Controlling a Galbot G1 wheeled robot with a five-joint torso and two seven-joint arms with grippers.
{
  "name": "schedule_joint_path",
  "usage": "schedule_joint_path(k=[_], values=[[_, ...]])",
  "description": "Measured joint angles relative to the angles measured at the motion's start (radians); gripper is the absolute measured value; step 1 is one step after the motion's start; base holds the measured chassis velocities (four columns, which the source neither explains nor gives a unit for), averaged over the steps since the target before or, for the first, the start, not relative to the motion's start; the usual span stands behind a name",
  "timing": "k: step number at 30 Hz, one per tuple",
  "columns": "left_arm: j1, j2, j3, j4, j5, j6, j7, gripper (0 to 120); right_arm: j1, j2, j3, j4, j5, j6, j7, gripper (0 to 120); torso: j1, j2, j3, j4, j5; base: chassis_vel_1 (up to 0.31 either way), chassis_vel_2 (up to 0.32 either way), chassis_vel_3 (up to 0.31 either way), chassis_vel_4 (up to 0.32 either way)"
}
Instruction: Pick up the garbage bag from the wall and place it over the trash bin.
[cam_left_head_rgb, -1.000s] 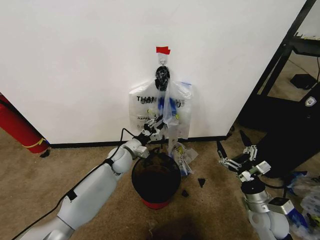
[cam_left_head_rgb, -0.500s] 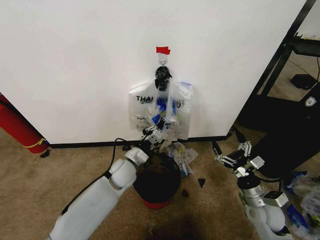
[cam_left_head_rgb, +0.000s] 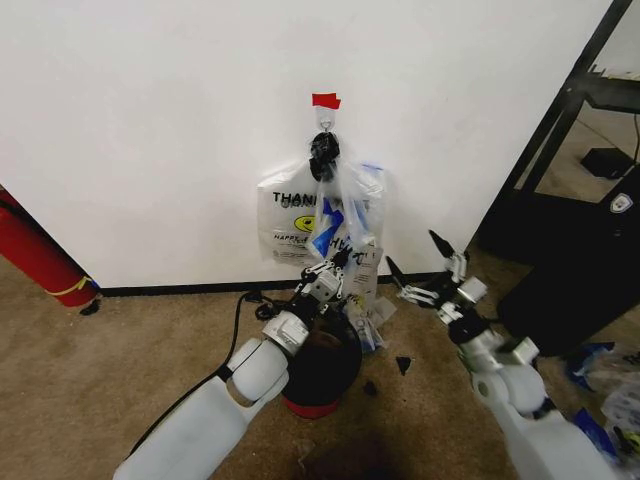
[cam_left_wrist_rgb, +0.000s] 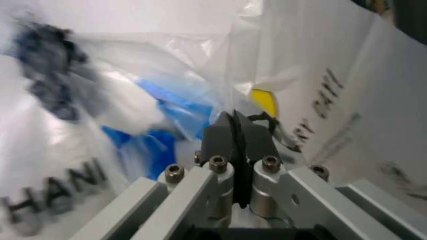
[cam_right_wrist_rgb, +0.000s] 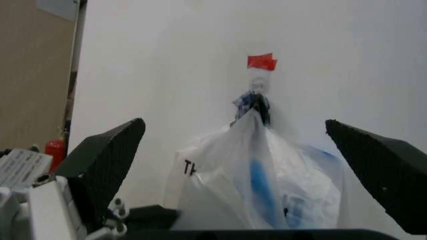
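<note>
The garbage bag (cam_left_head_rgb: 352, 215), see-through with blue patches, hangs from a small hook (cam_left_head_rgb: 325, 122) on the white wall (cam_left_head_rgb: 150, 120), under red tape (cam_left_head_rgb: 325, 100). It overlaps a THANK YOU bag (cam_left_head_rgb: 285, 205). My left gripper (cam_left_head_rgb: 335, 264) is at the garbage bag's lower part, above the black mesh trash bin (cam_left_head_rgb: 338, 368). In the left wrist view its fingers (cam_left_wrist_rgb: 248, 137) are shut, with folds of the garbage bag (cam_left_wrist_rgb: 167, 115) meeting at the tips. My right gripper (cam_left_head_rgb: 418, 260) is wide open to the right of the bags, and in the right wrist view it (cam_right_wrist_rgb: 243, 175) faces the garbage bag (cam_right_wrist_rgb: 267, 175).
A red cylinder (cam_left_head_rgb: 35, 255) leans at the left wall. A black cabinet and frame (cam_left_head_rgb: 560, 240) stand at the right. Crumpled plastic (cam_left_head_rgb: 372, 318) and small dark scraps (cam_left_head_rgb: 403, 364) lie on the carpet beside the bin. A black cable (cam_left_head_rgb: 240, 300) runs alongside my left arm.
My left arm has swung right, taking its gripper from the THANK YOU bag's lower edge to under the blue-patched bag. My right gripper moved left toward the wall.
</note>
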Motion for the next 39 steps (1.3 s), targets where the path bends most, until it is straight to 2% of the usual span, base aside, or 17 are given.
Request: schedule_joint_path(k=[2, 6, 8, 13, 14, 17, 22, 23, 29, 33, 39], values=[[-0.016, -0.010, 0.023, 0.026, -0.034, -0.032, 0.014, 0, 0.007, 0.009, 0.002, -0.009, 0.001, -0.001, -0.008, 100, 0.000, 0.000, 0.000, -0.0005, -0.0002, 0.000, 0.000, 0.000, 0.000], [-0.037, -0.039, 0.093, 0.078, -0.135, -0.115, 0.057, 16, -0.011, 0.029, 0.036, -0.023, 0.015, 0.003, -0.018, 100, 0.000, 0.000, 0.000, -0.0006, 0.0000, 0.000, 0.000, 0.000, 0.000], [-0.037, -0.046, 0.103, 0.089, -0.141, -0.123, 0.061, 18, -0.017, 0.031, 0.044, -0.024, 0.019, 0.004, -0.020, 100, 0.000, 0.000, 0.000, -0.0006, 0.0000, 0.000, 0.000, 0.000, 0.000], [-0.041, -0.090, 0.123, 0.151, -0.131, -0.169, 0.084, 39, -0.060, 0.032, 0.085, -0.006, 0.043, 0.013, -0.025, 100, 0.000, 0.000, 0.000, -0.0005, -0.0002, 0.000, 0.000, 0.000, 0.000], [-0.041, -0.090, 0.123, 0.151, -0.131, -0.169, 0.084, 39, -0.060, 0.032, 0.085, -0.006, 0.043, 0.013, -0.025, 100, 0.000, 0.000, 0.000, -0.0005, -0.0002, 0.000, 0.000, 0.000, 0.000], [-0.034, -0.095, 0.101, 0.154, -0.093, -0.173, 0.087, 52, -0.085, 0.031, 0.099, 0.009, 0.049, 0.018, -0.027, 100, 0.000, 0.000, 0.000, -0.0008, -0.0002, 0.000, 0.000, 0.000, 0.000], [0.043, -0.026, -0.026, 0.098, 0.016, -0.157, 0.099, 73, -0.111, 0.029, 0.116, 0.014, 0.060, 0.031, -0.040, 100, 0.000, 0.000, 0.000, -0.0001, -0.0002, 0.000, 0.000, 0.000, 0.000], [0.043, -0.026, -0.026, 0.098, 0.016, -0.157, 0.099, 73, -0.111, 0.029, 0.116, 0.014, 0.060, 0.031, -0.040, 100, 0.000, 0.000, 0.000, -0.0001, -0.0002, 0.000, 0.000, 0.000, 0.000], [0.131, 0.080, -0.151, 0.027, 0.099, -0.173, 0.126, 97, -0.099, 0.039, 0.105, -0.004, 0.062, 0.035, -0.055, 100, 0.000, 0.000, 0.000, 0.0001, -0.0003, 0.000, 0.000, 0.000, 0.000], [0.119, 0.104, -0.164, 0.027, 0.131, -0.153, 0.096, 100, -0.089, 0.049, 0.094, -0.009, 0.056, 0.035, -0.062, 100, 0.000, 0.000, 0.000, -0.0001, -0.0004, 0.000, 0.000, 0.000, 0.000], [0.024, 0.094, -0.152, 0.106, 0.245, -0.143, 0.073, 100, -0.095, 0.056, 0.085, 0.003, 0.045, 0.034, -0.065, 100, 0.000, 0.000, 0.000, -0.0005, -0.0003, 0.000, 0.000, 0.000, 0.000]])
